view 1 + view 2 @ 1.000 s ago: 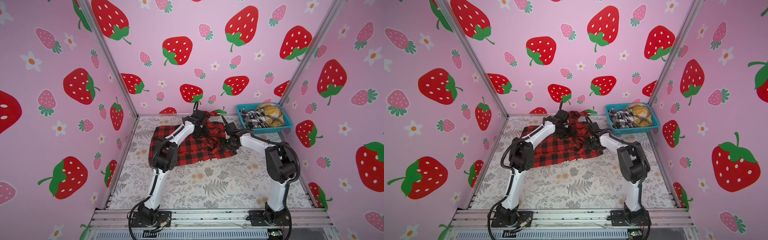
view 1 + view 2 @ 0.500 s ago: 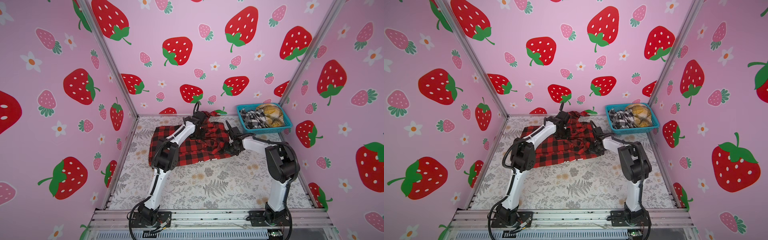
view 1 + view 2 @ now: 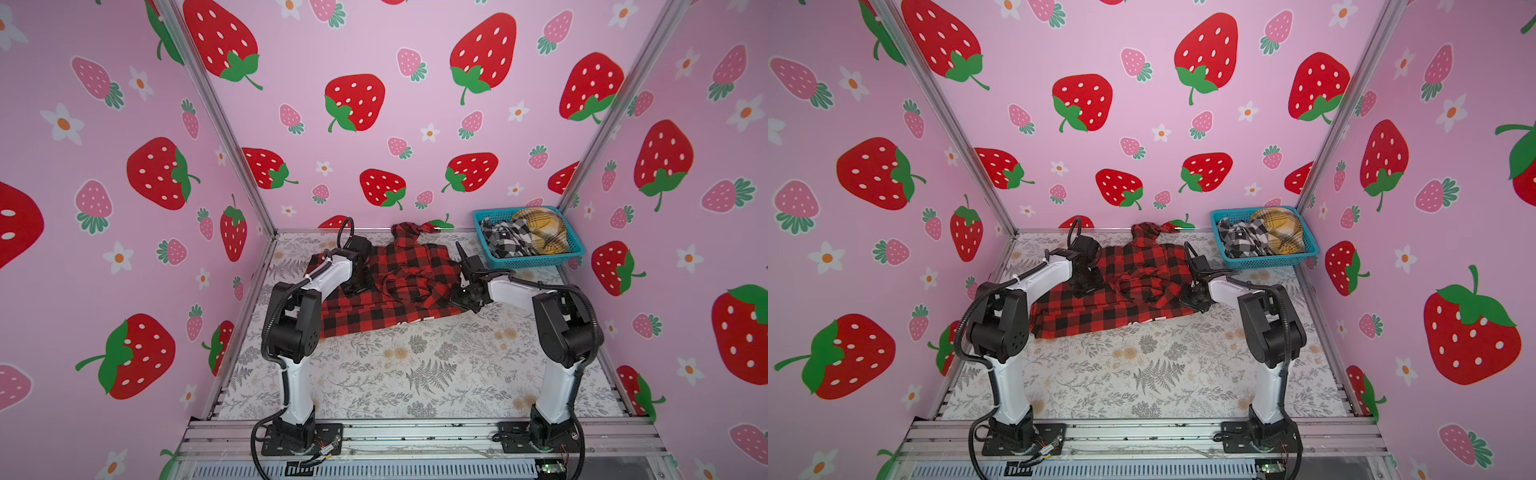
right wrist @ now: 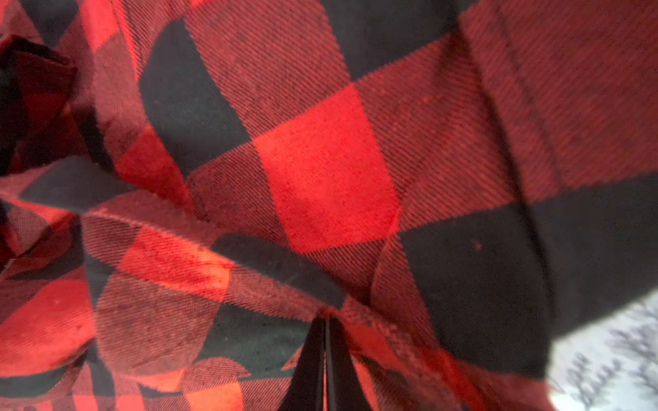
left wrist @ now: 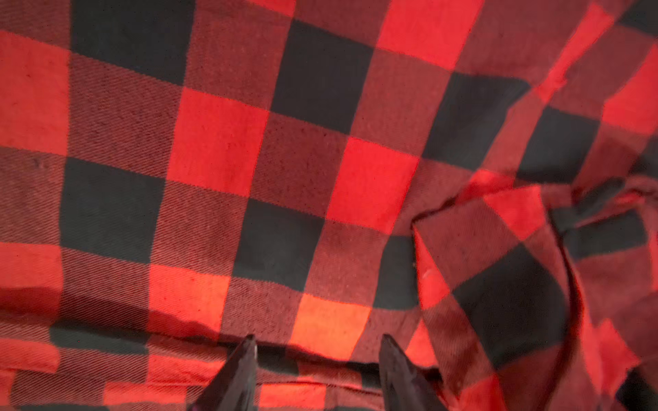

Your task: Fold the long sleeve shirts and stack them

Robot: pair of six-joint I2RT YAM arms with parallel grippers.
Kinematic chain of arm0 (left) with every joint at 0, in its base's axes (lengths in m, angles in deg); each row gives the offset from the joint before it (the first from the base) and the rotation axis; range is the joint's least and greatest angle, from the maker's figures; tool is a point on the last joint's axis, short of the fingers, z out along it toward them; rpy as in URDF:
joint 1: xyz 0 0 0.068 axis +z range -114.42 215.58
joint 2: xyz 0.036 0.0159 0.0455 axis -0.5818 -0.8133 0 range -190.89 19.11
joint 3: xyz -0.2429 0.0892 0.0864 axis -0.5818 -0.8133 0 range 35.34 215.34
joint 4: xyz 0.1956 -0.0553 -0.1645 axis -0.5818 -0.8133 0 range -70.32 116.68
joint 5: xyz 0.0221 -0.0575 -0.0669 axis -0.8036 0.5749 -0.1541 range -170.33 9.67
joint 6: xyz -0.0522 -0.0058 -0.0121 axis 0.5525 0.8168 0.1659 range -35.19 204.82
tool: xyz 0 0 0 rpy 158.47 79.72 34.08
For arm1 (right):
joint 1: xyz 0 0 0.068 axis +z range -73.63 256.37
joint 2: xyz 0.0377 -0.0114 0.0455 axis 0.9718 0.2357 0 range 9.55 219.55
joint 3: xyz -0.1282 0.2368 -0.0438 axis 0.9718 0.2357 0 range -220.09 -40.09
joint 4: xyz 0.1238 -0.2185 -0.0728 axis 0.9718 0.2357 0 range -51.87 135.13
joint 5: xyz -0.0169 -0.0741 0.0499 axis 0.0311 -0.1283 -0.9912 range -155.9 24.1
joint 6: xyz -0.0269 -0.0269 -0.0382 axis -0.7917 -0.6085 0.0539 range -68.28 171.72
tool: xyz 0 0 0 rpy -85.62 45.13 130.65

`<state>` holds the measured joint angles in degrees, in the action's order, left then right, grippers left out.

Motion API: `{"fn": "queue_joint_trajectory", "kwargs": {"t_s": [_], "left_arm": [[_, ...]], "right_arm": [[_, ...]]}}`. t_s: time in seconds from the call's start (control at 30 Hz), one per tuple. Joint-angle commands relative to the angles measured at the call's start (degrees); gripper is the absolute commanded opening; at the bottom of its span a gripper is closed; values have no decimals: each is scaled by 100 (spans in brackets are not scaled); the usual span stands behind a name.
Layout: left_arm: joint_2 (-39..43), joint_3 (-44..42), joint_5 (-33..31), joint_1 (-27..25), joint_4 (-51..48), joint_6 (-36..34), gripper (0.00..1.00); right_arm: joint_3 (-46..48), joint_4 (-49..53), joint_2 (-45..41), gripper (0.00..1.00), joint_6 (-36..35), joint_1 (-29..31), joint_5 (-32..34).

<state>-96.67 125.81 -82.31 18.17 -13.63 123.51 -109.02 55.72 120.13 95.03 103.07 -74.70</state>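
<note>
A red-and-black check shirt [image 3: 399,307] [image 3: 1100,316] lies spread and rumpled on the floral table at the back. My left gripper [image 3: 360,285] [image 3: 1087,286] hovers low over its left part. In the left wrist view that gripper [image 5: 318,343] is open, with only flat cloth under it. My right gripper [image 3: 458,297] [image 3: 1187,300] is at the shirt's right edge. In the right wrist view it [image 4: 324,317] is shut, pinching a fold of the shirt [image 4: 320,167]. A black-and-white shirt [image 3: 503,242] and a mustard-yellow one [image 3: 540,232] lie bunched in the basket.
The turquoise basket [image 3: 534,262] [image 3: 1266,262] stands at the back right corner. Pink strawberry walls close in the left, back and right sides. Bare floral tabletop [image 3: 415,374] stretches from the shirt to the arm bases on the front rail [image 3: 415,434].
The right gripper came down toward the near side onto the shirt's right edge and closed on a fold. The left gripper shifted left over the shirt; it stands open now.
</note>
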Motion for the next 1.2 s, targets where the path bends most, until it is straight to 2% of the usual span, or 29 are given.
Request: {"fn": "queue_joint_trajectory", "kwargs": {"t_s": [0.0,0.17,0.33,0.63,0.87,0.97,1.0,1.1,1.17], "left_arm": [[-84,1255,26,-538,154,-729,64],[-1358,3455,-758,-1397,-829,-2173,70],[-2602,4973,-1096,-1682,-1330,-2699,71],[-3078,5039,-1187,-1713,-1017,-2844,72],[-3336,5200,-1612,-1704,-829,-2811,68],[-3380,5212,-1751,-1688,-707,-2751,58],[-3372,5212,-1754,-1681,-678,-2731,49],[-3249,5204,-1682,-1678,-632,-2651,12],[-3027,5120,-1651,-1678,-556,-2635,0]], "right_arm": [[248,386,226,8,19,-33,137],[222,402,219,8,19,-33,108],[182,454,260,8,-35,-58,122],[182,447,354,7,-129,-86,25],[279,455,411,7,-227,-103,16],[333,446,369,7,-235,-129,13],[345,442,349,6,-235,-137,18],[356,463,252,6,-248,-156,14],[349,432,135,6,-261,-161,21]]}}
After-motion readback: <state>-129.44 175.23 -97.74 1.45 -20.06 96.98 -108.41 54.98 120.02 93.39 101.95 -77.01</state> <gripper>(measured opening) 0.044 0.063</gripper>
